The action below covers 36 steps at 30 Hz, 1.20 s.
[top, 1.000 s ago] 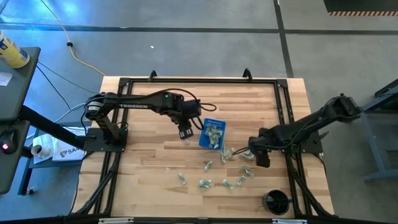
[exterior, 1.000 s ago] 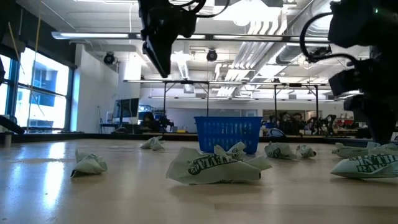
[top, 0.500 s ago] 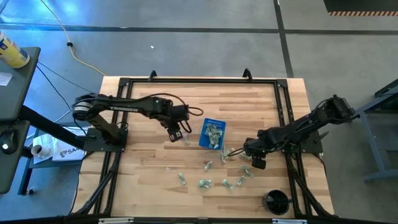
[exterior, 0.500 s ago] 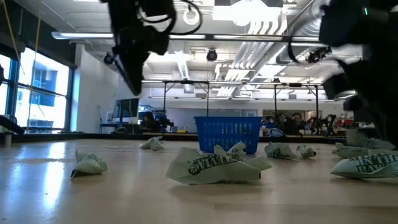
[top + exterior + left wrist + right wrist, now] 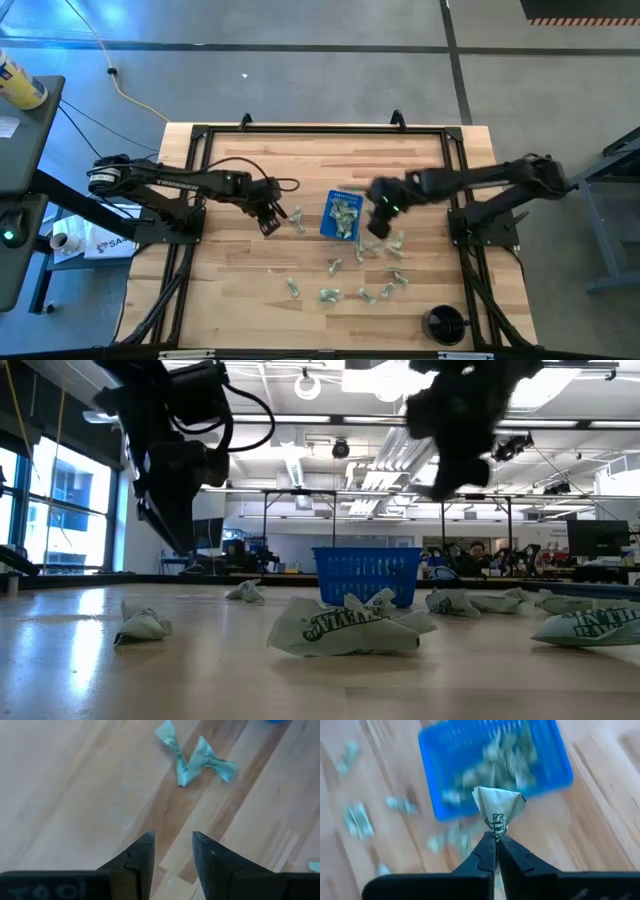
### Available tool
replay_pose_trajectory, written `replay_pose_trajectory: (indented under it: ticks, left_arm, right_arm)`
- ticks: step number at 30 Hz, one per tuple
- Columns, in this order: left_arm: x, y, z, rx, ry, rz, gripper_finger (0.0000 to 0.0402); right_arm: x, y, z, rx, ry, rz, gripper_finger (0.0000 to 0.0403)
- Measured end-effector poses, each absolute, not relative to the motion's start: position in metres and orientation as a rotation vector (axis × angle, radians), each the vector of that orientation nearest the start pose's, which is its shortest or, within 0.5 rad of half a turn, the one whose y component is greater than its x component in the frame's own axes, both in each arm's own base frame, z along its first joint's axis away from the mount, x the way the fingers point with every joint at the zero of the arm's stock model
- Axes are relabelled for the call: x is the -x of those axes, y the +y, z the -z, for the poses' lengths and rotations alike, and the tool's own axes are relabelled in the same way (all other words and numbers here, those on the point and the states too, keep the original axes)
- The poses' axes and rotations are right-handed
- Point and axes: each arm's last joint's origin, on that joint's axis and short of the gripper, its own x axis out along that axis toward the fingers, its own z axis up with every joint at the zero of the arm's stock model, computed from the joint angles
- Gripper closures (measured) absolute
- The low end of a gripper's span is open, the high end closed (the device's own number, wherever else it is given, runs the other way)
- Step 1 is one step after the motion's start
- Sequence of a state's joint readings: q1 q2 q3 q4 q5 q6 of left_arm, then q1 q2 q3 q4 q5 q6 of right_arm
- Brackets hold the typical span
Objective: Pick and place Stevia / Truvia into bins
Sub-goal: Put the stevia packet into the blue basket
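Right wrist view: right gripper (image 5: pixel 496 840) pinches one crumpled sachet (image 5: pixel 498 810) by its lower edge, so the paper stands up clear of the fingertips, with the blue bin (image 5: pixel 432 812) just ahead, probably lined up for a drop. High view puts that gripper (image 5: pixel 379 222) beside the bin (image 5: pixel 328 228), which already holds several sachets; loose sachets (image 5: pixel 360 280) lie scattered on the table (image 5: pixel 240 290). Left gripper (image 5: pixel 172 851) hangs with a narrow gap between its fingers, holding nothing, near a stray sachet (image 5: pixel 197 760), likely the next pick.

Green lettering is showing on the crumpled sachet (image 5: pixel 345 627) lying nearest on the tabletop (image 5: pixel 200 680), but it is too creased to read. "IN THE RAW" is reading clearly on the sachet at the right edge of the low view.
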<state>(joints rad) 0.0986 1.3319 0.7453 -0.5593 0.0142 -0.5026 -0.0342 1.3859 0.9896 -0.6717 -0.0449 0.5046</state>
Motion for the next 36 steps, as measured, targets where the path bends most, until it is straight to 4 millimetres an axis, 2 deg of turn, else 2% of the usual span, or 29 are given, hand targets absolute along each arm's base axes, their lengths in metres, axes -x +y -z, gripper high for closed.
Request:
replay_pose_trajectory:
  ticks: [5, 9, 11, 17, 21, 30, 36]
  left_arm:
    - [-0.238, 0.023, -0.184, 0.493, 1.062, -0.344, 0.0236]
    - [-0.242, 0.024, -0.186, 0.479, 0.999, -0.360, 0.0236]
    - [-0.245, 0.025, -0.187, 0.480, 0.972, -0.358, 0.0236]
    - [-0.258, 0.026, -0.176, 0.443, 0.952, -0.336, 0.0236]
    - [-0.267, 0.027, -0.161, 0.476, 0.965, -0.335, 0.0234]
    - [-0.289, 0.029, -0.133, 0.508, 0.919, -0.353, 0.0211]
    - [-0.293, 0.031, -0.118, 0.462, 0.933, -0.418, 0.0239]
  right_arm:
    - [-0.308, -0.037, -0.223, -0.573, 1.068, 0.143, 0.0350]
    - [-0.330, -0.044, -0.221, -0.560, 1.122, 0.124, 0.0290]
    - [-0.334, -0.045, -0.227, -0.521, 1.143, 0.140, 0.0258]
    - [-0.321, -0.040, -0.254, -0.346, 1.203, 0.287, 0.0164]
    - [-0.305, -0.034, -0.264, -0.316, 1.225, 0.362, 0.0123]
    - [-0.284, -0.027, -0.258, -0.359, 1.262, 0.461, 0.0113]
    - [-0.280, -0.018, -0.254, -0.325, 1.282, 0.481, 0.0114]
